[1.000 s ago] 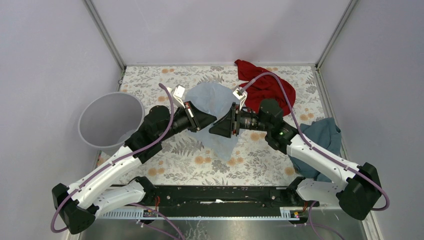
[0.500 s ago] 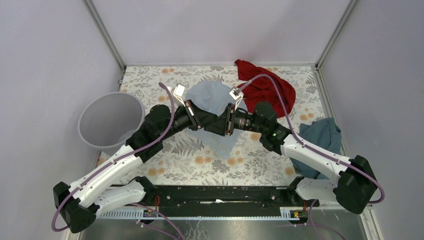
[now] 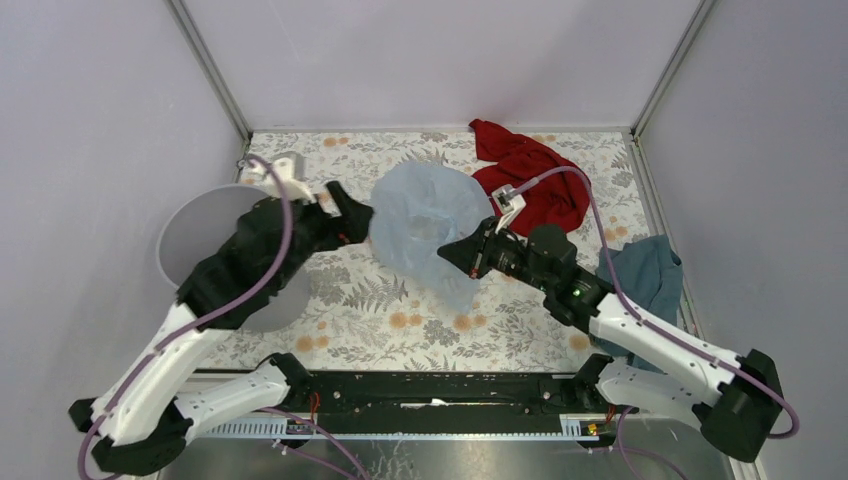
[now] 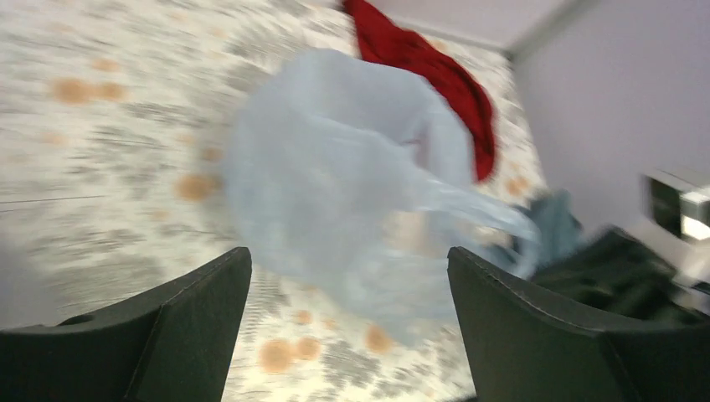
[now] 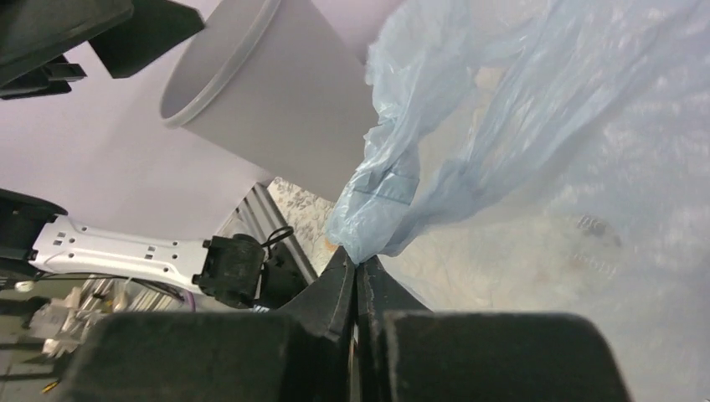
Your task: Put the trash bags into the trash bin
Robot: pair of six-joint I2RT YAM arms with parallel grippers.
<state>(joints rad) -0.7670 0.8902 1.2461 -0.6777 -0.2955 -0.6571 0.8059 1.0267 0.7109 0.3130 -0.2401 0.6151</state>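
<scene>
Right gripper (image 5: 358, 266) pinching pale-blue bag (image 3: 425, 220), frame centre, lifted; left gripper (image 3: 352, 212) spread, just beside bag; left arm (image 3: 245, 265) overlies bin (image 3: 190, 240) mouth, frame left; red cloth (image 3: 530, 175) behind; teal cloth (image 3: 640, 268) right.

The left arm (image 3: 190, 340) and right arm (image 3: 650, 335) had white moulded lower links and blocky black joints. A purple cable (image 3: 287, 215) looped along each to a small white wrist camera housing (image 3: 280, 172). The left gripper (image 4: 347, 255) and right gripper (image 5: 358, 266) bore thick matte-black wedge-shaped fingers (image 4: 180, 327). A tiny green light (image 3: 577, 291) glowed on the right arm's forearm.
</scene>
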